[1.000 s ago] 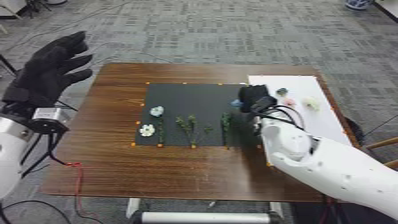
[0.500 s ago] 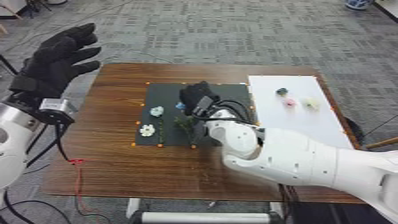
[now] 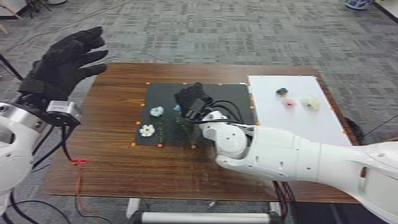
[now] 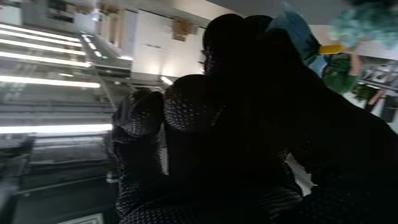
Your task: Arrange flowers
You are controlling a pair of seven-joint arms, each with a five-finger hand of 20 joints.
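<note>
Head view: the black mat (image 3: 233, 91) lies on the brown table (image 3: 133, 172), and everything can be placed from it. The right hand (image 3: 192, 95) is over the mat's middle, its arm coming in across the mat's near right corner. A blue flower (image 3: 177, 107) sits at this hand's left side, above the mat. In the right wrist view the same hand has its fingers bent in, pinching the flower at the fingertips — blue petals stick out beside the glove, with a small yellow piece (image 4: 330, 49) next to them.

On the mat's left part lies a pale blue flower (image 3: 156, 111), its stem running towards the mat's near edge. The white flower (image 3: 147, 130) is near the mat's near left corner, and thin green stems (image 3: 184, 131) lie to the right of it, partly hidden.

Right of the mat is a white sheet (image 3: 322, 125) bearing three blooms: a dark one (image 3: 282, 91) and a pink one (image 3: 289, 102) nearer the mat, a cream one (image 3: 310, 102) farther from it.

The left hand (image 3: 67, 62) is raised well left of the mat — fingers loosely spread, holding nothing.
</note>
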